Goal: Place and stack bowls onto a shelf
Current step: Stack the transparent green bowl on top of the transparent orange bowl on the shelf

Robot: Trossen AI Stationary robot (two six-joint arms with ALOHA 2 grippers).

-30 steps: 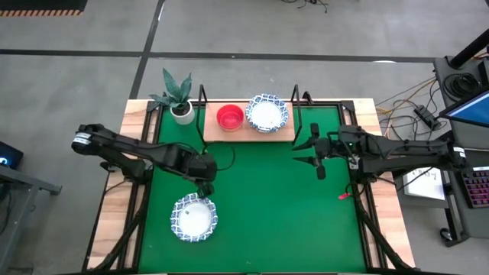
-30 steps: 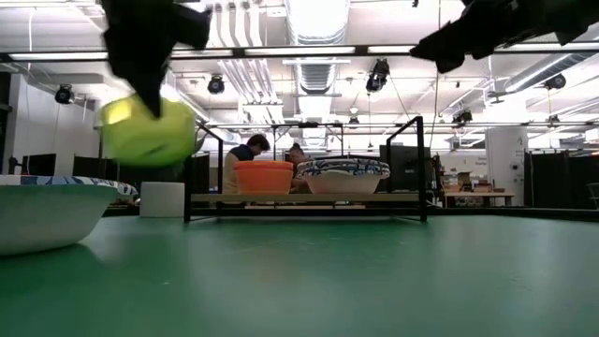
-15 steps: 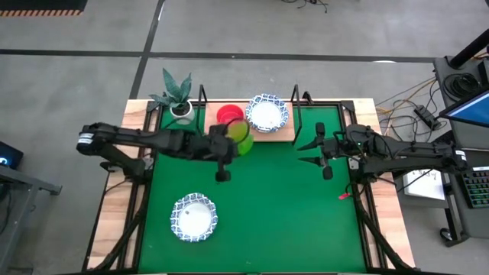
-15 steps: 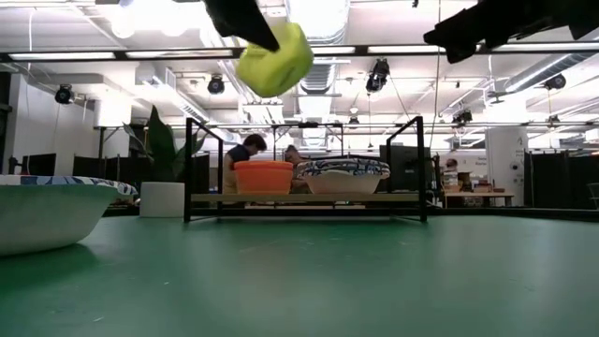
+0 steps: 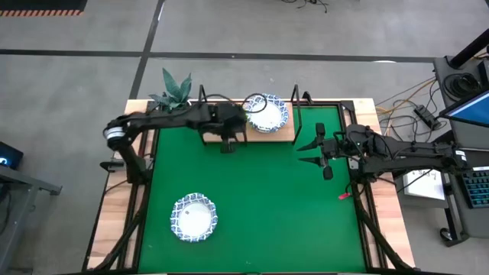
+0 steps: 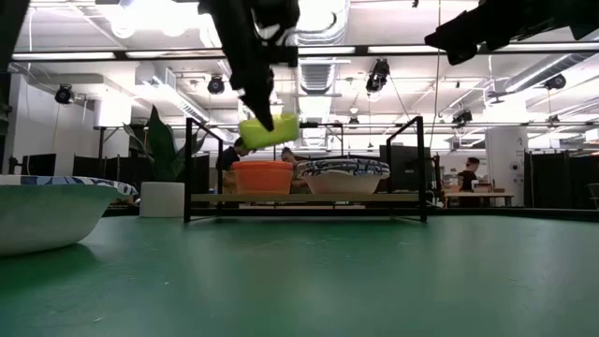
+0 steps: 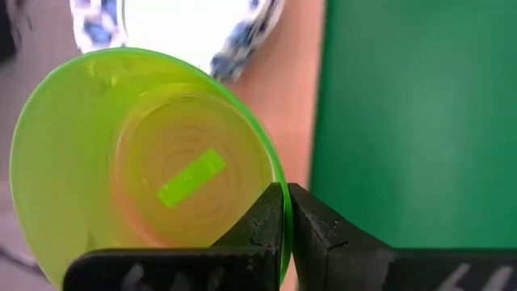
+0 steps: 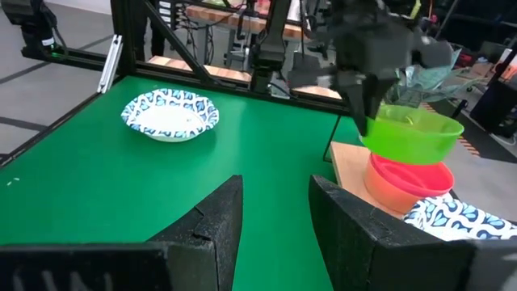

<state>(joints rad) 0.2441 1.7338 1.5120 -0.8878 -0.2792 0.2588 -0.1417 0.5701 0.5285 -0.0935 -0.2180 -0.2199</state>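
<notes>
My left gripper (image 6: 261, 116) hangs over the shelf (image 5: 286, 131), shut on a yellow-green bowl (image 6: 270, 129). That bowl hovers just above the red bowl (image 6: 264, 176) standing on the shelf board; in the high view my arm hides both. A blue-rimmed white bowl (image 5: 267, 113) stands on the shelf beside the red one. Another blue-rimmed bowl (image 5: 194, 217) rests on the green mat near the left front. My right gripper (image 5: 304, 151) is open, empty, and hovers over the mat to the right of the shelf. My left gripper pinches the yellow-green bowl's rim (image 7: 279, 176), one finger (image 7: 260, 222) inside the bowl and one (image 7: 313, 230) outside. The fingers come from above, pointing down, on the rim's side toward the table's near edge. The bowl hangs clear, slightly tilted, with a small gap above the red bowl (image 8: 400, 182).
A small white pot with a green plant (image 5: 177, 92) stands at the shelf's left end. The shelf's black frame posts (image 6: 418, 164) rise at its corners. The green mat (image 5: 267, 206) between the shelf and the near bowl holds nothing else. People show in the room behind.
My left gripper has carried the yellow-green bowl from above the near-left bowl up and toward the table's far edge. It then came down over the red bowl on the shelf. It has stayed shut on the bowl throughout. My right arm has barely moved.
</notes>
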